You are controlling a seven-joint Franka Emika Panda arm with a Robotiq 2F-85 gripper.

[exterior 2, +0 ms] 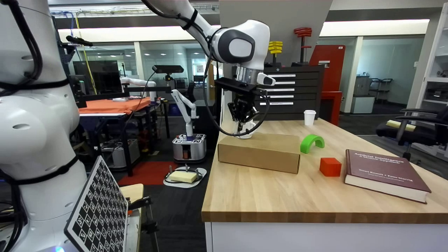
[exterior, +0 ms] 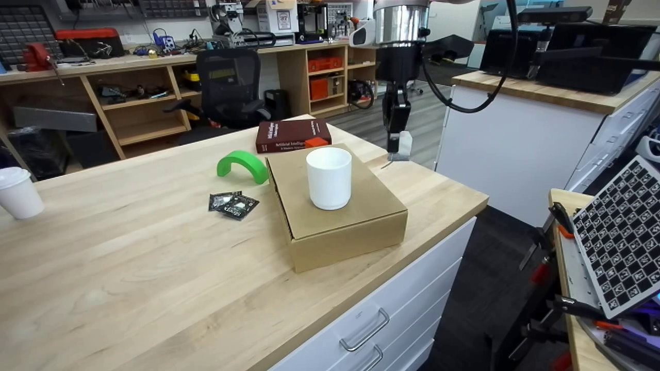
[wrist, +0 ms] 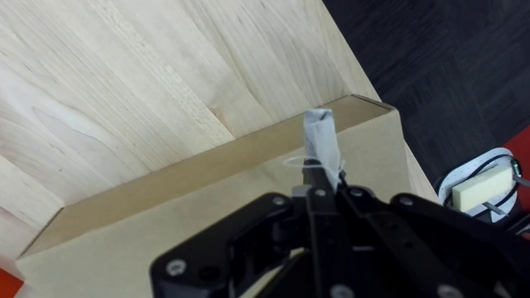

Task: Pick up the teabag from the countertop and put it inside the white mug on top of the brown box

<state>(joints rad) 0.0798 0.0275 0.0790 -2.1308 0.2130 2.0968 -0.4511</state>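
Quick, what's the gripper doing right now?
Gripper: closed, holding the teabag at its fingertips.

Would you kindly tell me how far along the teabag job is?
Done: the teabag is off the countertop. In hand: the gripper is closed on it in the wrist view. Left: it is outside the white mug on the brown box, so carrying it over the mug and releasing it inside remain.
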